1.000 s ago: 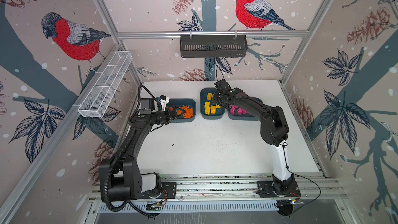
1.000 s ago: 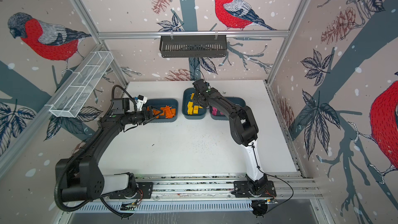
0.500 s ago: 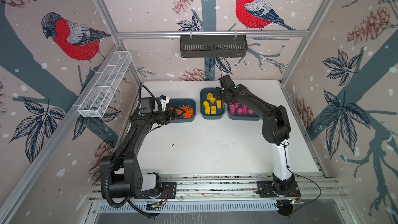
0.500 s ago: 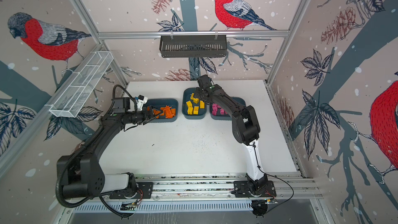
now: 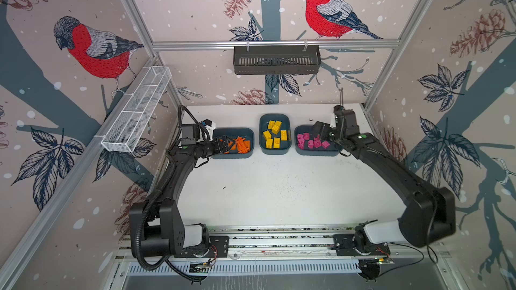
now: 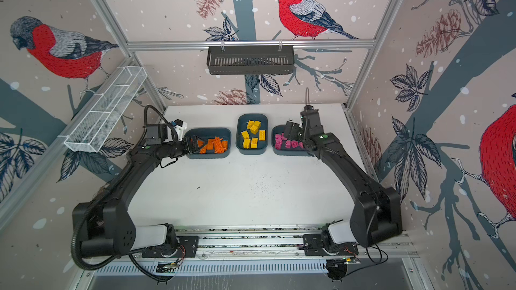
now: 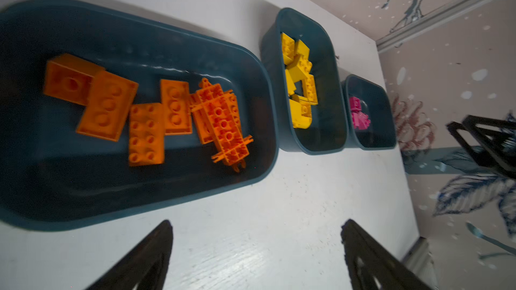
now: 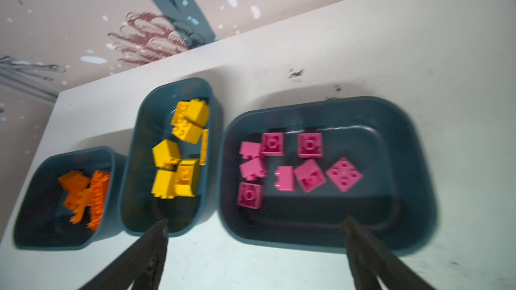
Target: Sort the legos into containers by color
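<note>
A black slotted basket (image 5: 276, 59) hangs from the back rail (image 5: 195, 44), and a white wire-mesh tray (image 5: 136, 112) slants along the side rail (image 5: 60, 196).

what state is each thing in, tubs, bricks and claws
left tub, holds only orange bricks
middle tub, holds only yellow bricks
right tub, holds only pink bricks
left claw, open, empty
right claw, open, empty
wire tray, mounted on the side frame, nothing seen inside
black basket, hung on the back rail, contents unclear

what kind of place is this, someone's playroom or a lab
Probably a robot lab cell, not a playroom: a left arm and right arm bolted to a metal rail, an aluminium-framed enclosure, and teal tubs of colour-sorted legos.
</note>
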You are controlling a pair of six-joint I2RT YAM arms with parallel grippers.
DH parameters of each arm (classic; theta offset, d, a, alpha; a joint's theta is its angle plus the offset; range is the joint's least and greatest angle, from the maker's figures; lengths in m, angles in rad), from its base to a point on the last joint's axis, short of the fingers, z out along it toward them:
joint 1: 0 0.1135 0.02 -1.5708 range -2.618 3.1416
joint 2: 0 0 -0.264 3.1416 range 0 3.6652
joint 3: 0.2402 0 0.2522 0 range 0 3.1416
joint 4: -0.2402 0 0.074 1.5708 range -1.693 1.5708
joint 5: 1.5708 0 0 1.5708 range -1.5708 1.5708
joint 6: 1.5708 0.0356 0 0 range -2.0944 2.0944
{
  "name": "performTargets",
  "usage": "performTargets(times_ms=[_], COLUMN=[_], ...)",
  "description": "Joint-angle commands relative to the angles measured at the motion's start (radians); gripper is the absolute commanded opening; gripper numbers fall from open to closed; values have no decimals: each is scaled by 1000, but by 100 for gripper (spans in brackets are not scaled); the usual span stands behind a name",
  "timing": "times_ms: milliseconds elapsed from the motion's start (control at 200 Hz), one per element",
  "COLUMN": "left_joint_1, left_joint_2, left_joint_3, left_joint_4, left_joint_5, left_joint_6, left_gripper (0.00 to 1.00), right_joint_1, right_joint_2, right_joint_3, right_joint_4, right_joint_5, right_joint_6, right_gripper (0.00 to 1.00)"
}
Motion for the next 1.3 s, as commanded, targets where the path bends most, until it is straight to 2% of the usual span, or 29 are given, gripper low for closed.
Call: performTargets(times_ms=[0, 130, 230, 435, 675, 735, 846, 941, 1201, 1296], left_joint_1=[0, -2, -4, -5, -8, -9, -13, -14, -18, -18], left_joint_2=[-52, -111, -121, -10, 97, 127, 167, 208, 250, 251], left_joint_3=[-95, -275, -402, -514, -590, -601, -624, -652, -736, -745], left_joint_4=[192, 453, 681, 981, 1269, 1334, 1426, 1509, 1706, 1724], left_joint_5=[-225, -333, -392, -441, -452, -449, -469, -468, -462, -465], left_joint_6=[60, 60, 67, 98, 188, 212, 222, 225, 229, 229], left_gripper=[96, 96, 96, 96, 97, 97, 97, 97, 97, 97], right_joint_1=[-88, -175, -213, -236, -257, -264, -253, -242, -256, -269], right_joint_2=[-132, -238, -242, -122, 42, 74, 149, 180, 189, 189], right_joint_3=[-194, -441, -546, -689, -765, -757, -765, -802, -797, -789], right_joint_4=[237, 482, 631, 974, 1287, 1316, 1389, 1480, 1475, 1461], right_joint_5=[26, 85, 104, 215, 154, 97, 18, 11, -2, -7], right_joint_6=[-110, -187, -229, -318, -369, -353, -406, -423, -408, -389], right_gripper=[100, 100, 99, 99, 100, 100, 99, 100, 100, 100])
